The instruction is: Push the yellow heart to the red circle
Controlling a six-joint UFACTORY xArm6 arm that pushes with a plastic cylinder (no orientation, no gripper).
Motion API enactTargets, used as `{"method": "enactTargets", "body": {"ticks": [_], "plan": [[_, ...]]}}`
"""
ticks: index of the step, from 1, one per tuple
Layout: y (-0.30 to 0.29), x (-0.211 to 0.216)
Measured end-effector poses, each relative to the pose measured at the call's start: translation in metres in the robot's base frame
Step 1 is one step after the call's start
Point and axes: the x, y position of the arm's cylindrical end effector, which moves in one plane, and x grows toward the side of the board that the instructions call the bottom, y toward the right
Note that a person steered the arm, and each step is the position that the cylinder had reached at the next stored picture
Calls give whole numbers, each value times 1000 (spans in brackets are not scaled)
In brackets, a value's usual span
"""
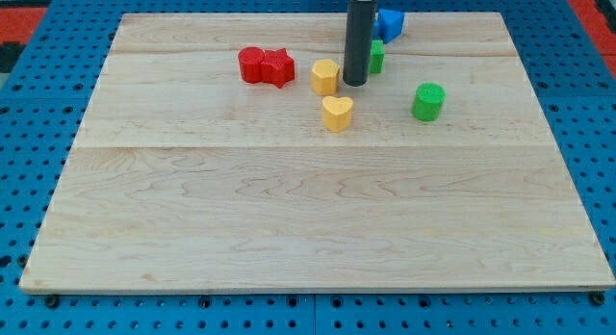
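- Standing near the frame's upper middle, my tip (354, 83) rested on the wooden board (289, 229), just right of a yellow hexagonal block (325, 76) and in front of a green block (376, 56) that the rod partly hid.
- No jaws existed to open or close; the rod held nothing and touched no block that I could make out.
- The yellow heart (337, 113) lay just below and slightly left of my tip, close but apart.
- The red circle (251, 64) sat to the upper left of the heart, touching a red star-like block (278, 66) on its right.
- A push leftward and slightly upward seemed called for, so my tip likely needed to get to the heart's lower right first.
- The yellow hexagonal block and red star-like block stood near that path and could be knocked.
- A green cylinder (428, 101) and a blue block (390, 24) lay clear on the right.
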Motion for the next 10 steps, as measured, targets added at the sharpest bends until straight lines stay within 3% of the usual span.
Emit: {"method": "enactTargets", "body": {"ticks": [1, 2, 7, 8, 10], "plan": [[-62, -1], [-76, -7], [-48, -10], [-79, -10], [7, 5]]}}
